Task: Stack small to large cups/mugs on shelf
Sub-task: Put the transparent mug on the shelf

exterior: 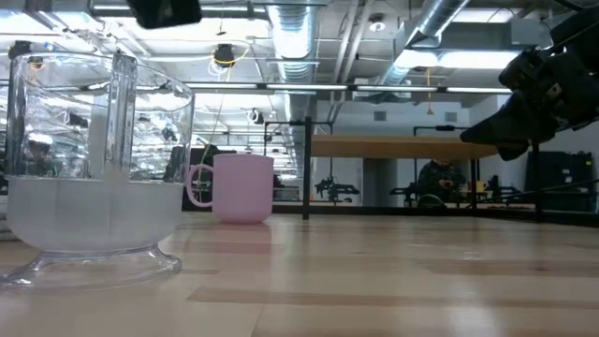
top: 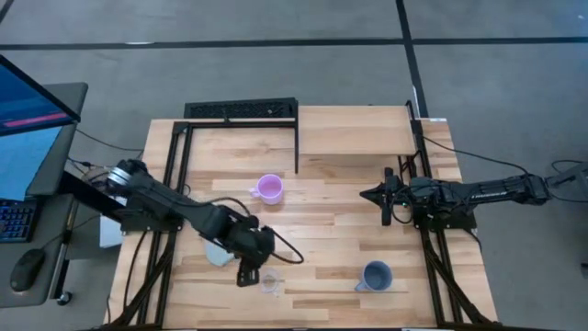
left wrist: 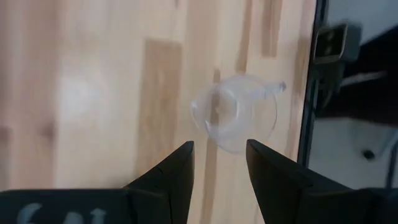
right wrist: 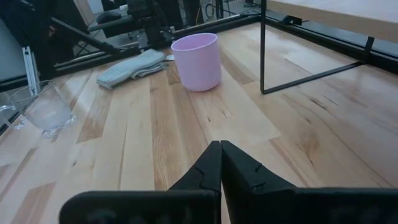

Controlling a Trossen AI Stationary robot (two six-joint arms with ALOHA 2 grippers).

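A small clear glass cup (top: 269, 280) stands on its foot near the table's front edge, and shows large in the low view (exterior: 94, 168). My left gripper (top: 250, 274) hovers open just left of and above it, pointing steeply down; the cup (left wrist: 236, 115) lies just beyond its fingertips (left wrist: 219, 152), untouched. The pink mug (top: 269, 188) stands upright mid-table. The blue-grey mug (top: 375, 276) stands near the front right. The shelf (top: 354, 133) stands on thin black legs at the far edge. My right gripper (top: 367, 195) waits shut at the right, pointing at the pink mug (right wrist: 196, 61).
A folded grey-blue cloth (right wrist: 130, 68) lies left of the pink mug, partly under my left arm in the high view. The shelf's black legs (right wrist: 264, 50) stand right of the pink mug. Bare wood lies between the mugs at mid-table (top: 322, 230).
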